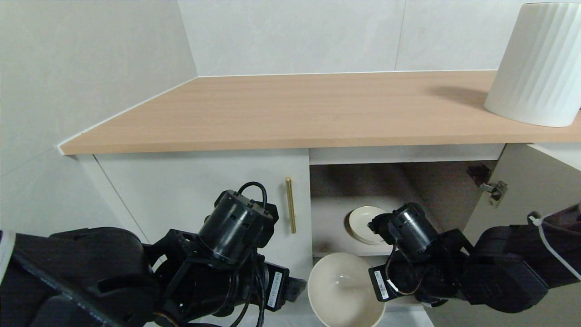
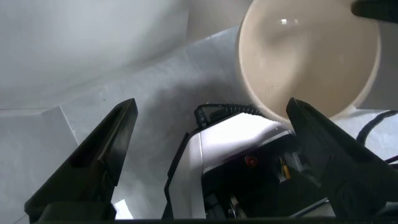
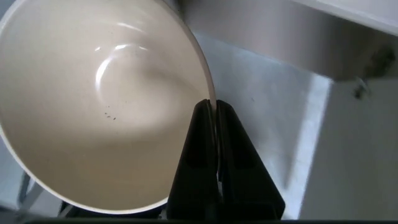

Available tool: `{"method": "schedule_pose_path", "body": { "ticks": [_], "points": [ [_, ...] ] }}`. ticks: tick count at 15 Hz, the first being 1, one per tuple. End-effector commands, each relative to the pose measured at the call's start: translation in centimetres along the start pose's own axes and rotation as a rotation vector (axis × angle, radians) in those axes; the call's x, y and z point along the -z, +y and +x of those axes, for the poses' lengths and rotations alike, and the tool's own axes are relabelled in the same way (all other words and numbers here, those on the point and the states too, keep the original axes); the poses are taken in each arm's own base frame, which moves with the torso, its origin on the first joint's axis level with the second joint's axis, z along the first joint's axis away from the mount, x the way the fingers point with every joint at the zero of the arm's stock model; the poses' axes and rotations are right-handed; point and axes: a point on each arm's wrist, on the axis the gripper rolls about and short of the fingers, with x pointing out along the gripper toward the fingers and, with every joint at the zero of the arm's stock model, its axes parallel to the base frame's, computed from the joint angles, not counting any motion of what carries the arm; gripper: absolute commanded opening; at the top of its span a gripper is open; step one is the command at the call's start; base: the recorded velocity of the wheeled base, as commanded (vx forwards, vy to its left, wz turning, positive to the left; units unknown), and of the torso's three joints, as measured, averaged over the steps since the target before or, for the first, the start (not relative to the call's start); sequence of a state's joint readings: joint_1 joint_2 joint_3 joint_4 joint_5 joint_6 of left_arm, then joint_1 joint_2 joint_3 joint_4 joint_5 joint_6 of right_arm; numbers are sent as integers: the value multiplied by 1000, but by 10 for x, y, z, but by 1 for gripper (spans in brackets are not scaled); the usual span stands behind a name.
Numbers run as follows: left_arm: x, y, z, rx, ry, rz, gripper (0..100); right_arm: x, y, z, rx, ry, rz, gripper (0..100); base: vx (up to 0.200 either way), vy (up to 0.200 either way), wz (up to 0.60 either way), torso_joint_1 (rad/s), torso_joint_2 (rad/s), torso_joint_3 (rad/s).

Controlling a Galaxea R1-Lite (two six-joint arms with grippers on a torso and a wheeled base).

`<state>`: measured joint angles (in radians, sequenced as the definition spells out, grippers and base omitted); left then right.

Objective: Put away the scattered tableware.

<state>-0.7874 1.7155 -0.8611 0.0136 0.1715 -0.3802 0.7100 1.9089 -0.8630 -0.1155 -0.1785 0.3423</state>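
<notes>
Cream bowl (image 1: 345,290); tan wood-grain countertop (image 1: 272,113); white ribbed container (image 1: 535,68).

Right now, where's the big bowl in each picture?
Head view: bowl low in the middle, before the open cabinet.
Left wrist view: bowl beyond the open left gripper, by one fingertip.
Right wrist view: bowl's rim pinched in the right gripper.
Shared landmark: the door hinge, in head and right wrist views.

Bowl (image 1: 342,290): before the open cupboard (image 1: 327,218), rim pinched in my right claw (image 3: 214,124).
Plate (image 1: 363,222): on the cupboard shelf, behind the bowl.
My left claw (image 2: 211,106): left of the bowl, before the shut door (image 1: 204,190).
Container (image 1: 535,68): on the counter (image 1: 295,109), far right.
</notes>
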Motion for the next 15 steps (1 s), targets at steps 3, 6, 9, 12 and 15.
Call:
{"method": "schedule_pose_path", "body": {
  "ticks": [3,6,9,12,15],
  "points": [
    [0,0,-1,0,-3,-1,100,-6,-26,24,68,35,78,0,0,0,0,0,0,0],
    [0,1,-2,-4,-5,-3,100,-16,-56,41,124,34,162,0,0,0,0,0,0,0],
    [0,1,-2,-12,-8,-24,100,-29,-65,57,130,-57,305,0,0,0,0,0,0,0],
    [0,1,-1,-12,-8,-24,100,-39,-69,57,124,-104,369,0,0,0,0,0,0,0],
    [0,1,-2,-12,-10,-24,100,-51,-76,63,137,-183,472,0,0,0,0,0,0,0]
  ]
}}
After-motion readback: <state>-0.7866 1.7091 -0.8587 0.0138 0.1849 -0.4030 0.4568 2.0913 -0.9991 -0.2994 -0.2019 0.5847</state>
